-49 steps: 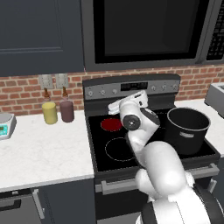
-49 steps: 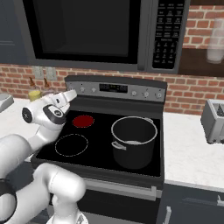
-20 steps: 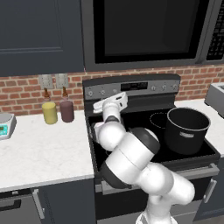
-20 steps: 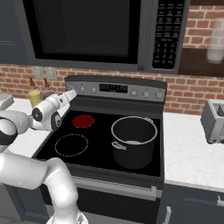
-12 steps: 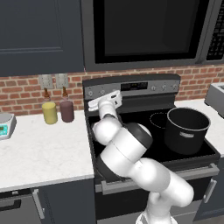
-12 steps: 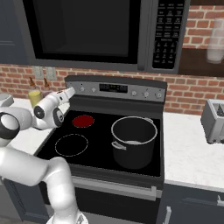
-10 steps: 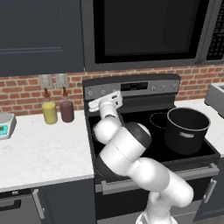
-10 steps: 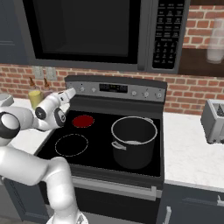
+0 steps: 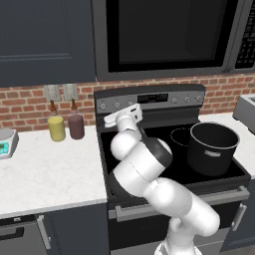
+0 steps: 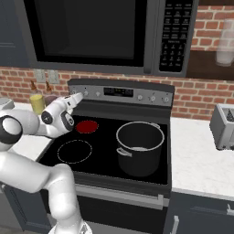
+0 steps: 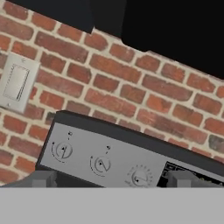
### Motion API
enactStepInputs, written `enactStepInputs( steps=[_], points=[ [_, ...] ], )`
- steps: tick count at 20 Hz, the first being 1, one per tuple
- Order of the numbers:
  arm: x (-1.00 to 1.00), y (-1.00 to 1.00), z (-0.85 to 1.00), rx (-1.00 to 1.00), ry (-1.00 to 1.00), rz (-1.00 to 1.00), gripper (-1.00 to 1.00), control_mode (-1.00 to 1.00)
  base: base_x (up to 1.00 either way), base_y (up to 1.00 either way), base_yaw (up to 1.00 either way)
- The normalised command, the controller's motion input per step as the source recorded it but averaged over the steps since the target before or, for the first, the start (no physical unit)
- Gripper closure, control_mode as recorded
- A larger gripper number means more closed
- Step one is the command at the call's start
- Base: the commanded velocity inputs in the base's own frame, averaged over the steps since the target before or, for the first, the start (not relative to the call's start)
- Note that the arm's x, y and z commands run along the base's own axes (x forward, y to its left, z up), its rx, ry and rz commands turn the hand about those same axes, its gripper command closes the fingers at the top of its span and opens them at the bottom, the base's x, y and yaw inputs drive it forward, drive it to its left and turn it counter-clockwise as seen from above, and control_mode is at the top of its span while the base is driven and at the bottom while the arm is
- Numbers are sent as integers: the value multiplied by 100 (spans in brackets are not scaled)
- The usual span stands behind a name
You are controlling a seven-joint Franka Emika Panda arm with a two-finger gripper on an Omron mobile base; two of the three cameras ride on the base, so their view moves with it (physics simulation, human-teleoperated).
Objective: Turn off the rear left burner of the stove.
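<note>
Swung left and far since the earlier frames, now reaching up at the left end of the grey steel back panel [image 10: 121, 93] of the black glass-top stove [image 10: 109, 151], with the white two-finger gripper [image 10: 78, 96] just short of the leftmost small round knobs [image 11: 62, 150]. Cannot tell how wide the jaws stand; nothing seen held between them. Still glowing as a solid red disc, the rear left burner [image 10: 87, 126] sits far left on the glass, behind the larger white ring zone [image 10: 74, 151]. Best done, probably, by squaring the fingertips on one knob among the three in the hand view, closing firmly on its rim, then twisting until the pointer leaves its set mark; which knob governs the red zone cannot be told from here, so worth checking before gripping. Further left on the white counter [image 9: 45, 164], a yellow squeeze bottle [image 9: 56, 126] and a dark red bottle [image 9: 75, 124], well apart from the reach. To the right, a black stockpot [image 10: 139, 147] on the right side of the glass, no obstacle to the knobs; beyond it a silver toaster [image 10: 224, 126].
</note>
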Motion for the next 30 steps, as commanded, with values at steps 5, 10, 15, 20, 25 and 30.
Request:
enactStepInputs(
  steps=[5,10,15,20,25,30],
  points=[
    [8,-21,-6,0,0,2,-100,-100,0,0,0],
    [13,-12,-7,0,0,3,-100,-100,0,0,0],
    [13,-2,-14,1,0,7,-100,-100,0,0,0],
    [7,0,-10,0,0,10,-100,-100,0,0,0],
    [8,0,-24,0,0,10,-100,-100,0,0,0],
    [6,-7,-25,0,0,9,-100,-100,0,0,0]
  ],
)
